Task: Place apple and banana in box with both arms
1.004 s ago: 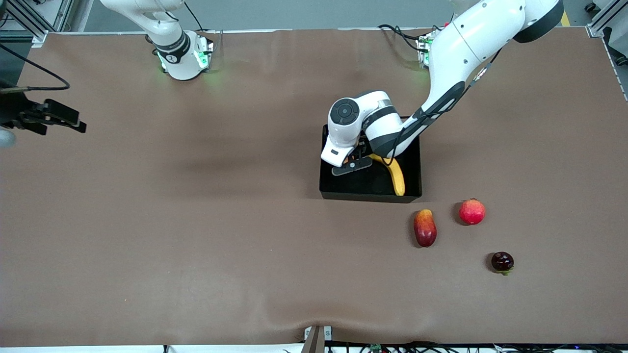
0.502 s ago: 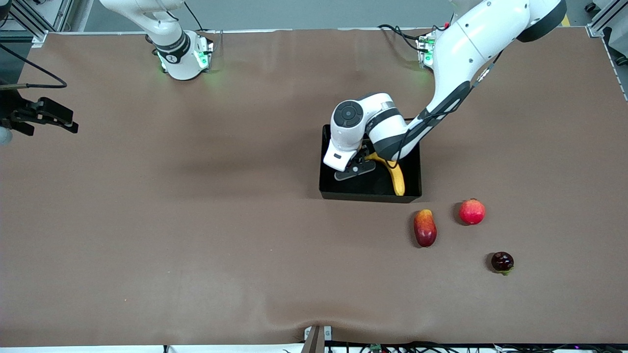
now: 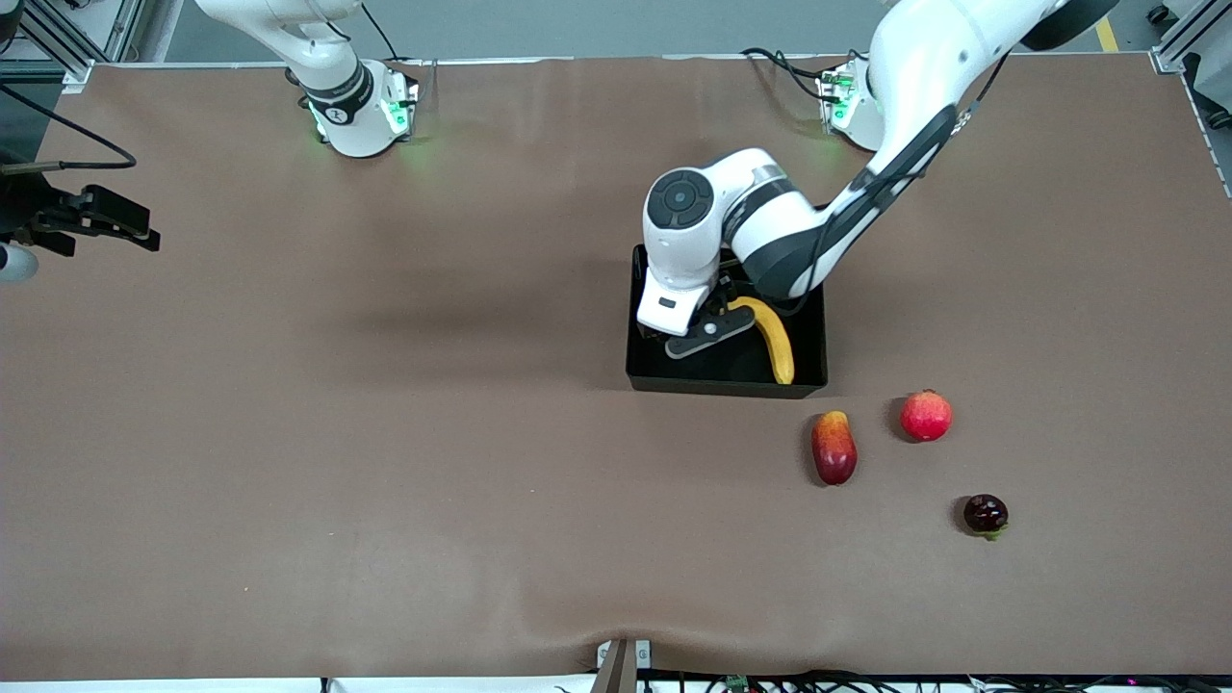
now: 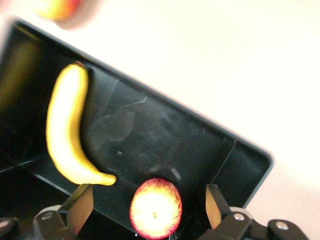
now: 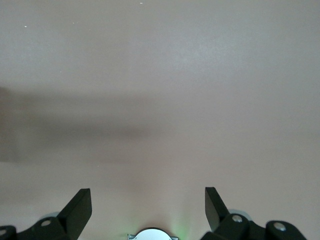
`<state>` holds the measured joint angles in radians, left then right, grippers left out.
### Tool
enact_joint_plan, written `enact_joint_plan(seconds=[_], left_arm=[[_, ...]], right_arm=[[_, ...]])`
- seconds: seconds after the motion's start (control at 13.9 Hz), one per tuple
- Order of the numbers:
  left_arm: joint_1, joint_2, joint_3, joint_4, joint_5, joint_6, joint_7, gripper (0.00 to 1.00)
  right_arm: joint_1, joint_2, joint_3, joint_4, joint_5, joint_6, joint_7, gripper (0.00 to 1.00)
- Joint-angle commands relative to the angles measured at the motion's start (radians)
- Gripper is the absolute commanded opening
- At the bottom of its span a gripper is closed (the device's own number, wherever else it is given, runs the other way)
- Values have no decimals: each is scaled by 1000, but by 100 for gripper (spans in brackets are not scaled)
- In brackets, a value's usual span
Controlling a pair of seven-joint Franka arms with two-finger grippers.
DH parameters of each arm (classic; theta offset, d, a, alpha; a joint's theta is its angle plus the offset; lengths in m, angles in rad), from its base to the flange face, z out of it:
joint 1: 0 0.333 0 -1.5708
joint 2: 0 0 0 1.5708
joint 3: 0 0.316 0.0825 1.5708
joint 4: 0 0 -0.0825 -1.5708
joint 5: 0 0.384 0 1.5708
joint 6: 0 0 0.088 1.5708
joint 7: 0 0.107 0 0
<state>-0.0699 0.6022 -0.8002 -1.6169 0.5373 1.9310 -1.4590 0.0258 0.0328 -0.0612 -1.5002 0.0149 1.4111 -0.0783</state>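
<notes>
The black box point(image 3: 722, 388) sits mid-table toward the left arm's end. The yellow banana point(image 3: 773, 337) lies inside it along the wall at the left arm's end. My left gripper point(image 3: 701, 322) hangs low over the box, and its wrist hides the apple in the front view. In the left wrist view my left gripper point(image 4: 147, 200) is open. The red-and-yellow apple point(image 4: 155, 207) rests on the box floor point(image 4: 165, 125) between the fingers, touching neither, beside the banana point(image 4: 67, 135). My right gripper point(image 3: 115, 223) waits open and empty over the right arm's end of the table; its wrist view point(image 5: 147, 200) shows bare table.
Nearer the front camera than the box lie an oblong red-and-yellow fruit point(image 3: 834, 448), an evenly pinkish-red round fruit point(image 3: 926, 415) and a small dark fruit point(image 3: 986, 514). The brown table top lies flat at the table's front edge.
My left arm's wrist has lifted and swung a little over the box, so more of the banana shows. My right gripper has shifted slightly at the table's end.
</notes>
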Motion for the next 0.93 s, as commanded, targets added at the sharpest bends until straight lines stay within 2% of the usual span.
enact_joint_plan(seconds=[0.0,0.14,0.36,0.43,0.57,0.86], left_arm=[[68,-54,-1,133,-59,-150,89,100],[200,-110,-4,186,-60,-205,193,100],[375,-189,-13,189,-86,-227,443,100],[428,-203,-13,190,-136,-227,498,100],[501,-243,-13,192,-206,-228,598,100],[590,-344,-13,190,-252,-328,874,100]], right_arm=[[-35,3,3,11,16,-12,-11,100],[-67,3,3,11,57,-12,-12,100],[-69,3,3,11,59,-9,-15,100],[-64,3,4,9,53,-8,-17,100],[-61,4,6,9,50,-11,-17,100],[-61,4,6,9,34,-15,-17,100]])
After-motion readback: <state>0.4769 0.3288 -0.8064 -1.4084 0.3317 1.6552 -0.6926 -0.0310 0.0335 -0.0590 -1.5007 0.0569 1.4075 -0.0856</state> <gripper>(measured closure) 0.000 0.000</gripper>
